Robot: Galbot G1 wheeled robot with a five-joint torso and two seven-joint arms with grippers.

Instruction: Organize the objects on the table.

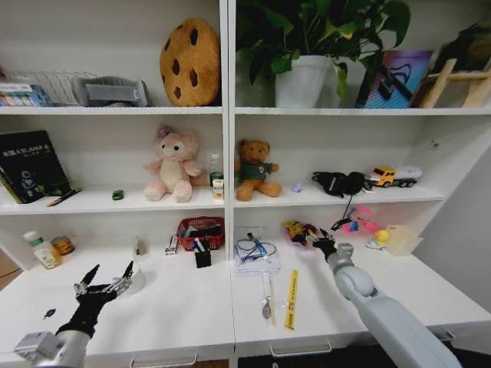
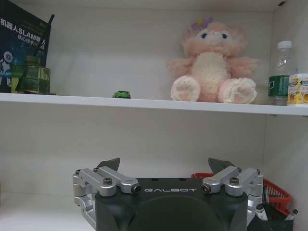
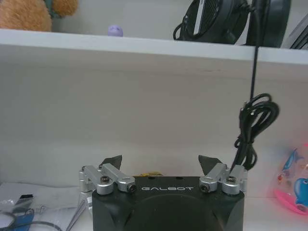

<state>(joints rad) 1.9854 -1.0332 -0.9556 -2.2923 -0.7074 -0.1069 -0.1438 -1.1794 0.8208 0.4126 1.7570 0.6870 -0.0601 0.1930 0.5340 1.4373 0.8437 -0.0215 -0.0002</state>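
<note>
— Both sets of jaws are standing wide open, and neither is holding anything. Your left gripper [image 1: 110, 277] is hovering well above the table [image 1: 176, 314] at about 8 o'clock of the head view, fingertips apart. Your right gripper [image 1: 325, 245] is reaching out at about 3 o'clock of the desk's middle, its tips spread too.

— And where are you seeing the task's things?

— You're looking at a tiny green toy car [image 2: 121, 94] sitting on the shelf [image 2: 144, 103] above the left gripper, at 9 o'clock of the pink plush rabbit [image 2: 210, 65] and well apart from it. In the head view the same car [image 1: 117, 195] is lying at 9 o'clock of the rabbit [image 1: 173, 165]. A white-capped bottle [image 1: 38, 248] is standing at the desk's far left, just beside a small tin [image 1: 63, 244].

— What's lying around the right gripper?

— You're pointing it at a colourful bundle [image 1: 298, 231] just beyond its tips. At 9 o'clock of it a clear bag with a blue cable [image 1: 255, 251] is resting flat, and at 7 o'clock a yellow ruler [image 1: 291, 298] is lying beside a spoon [image 1: 266, 300]. A red basket [image 1: 200, 232] is sitting at 12 o'clock of the desk's middle.
</note>
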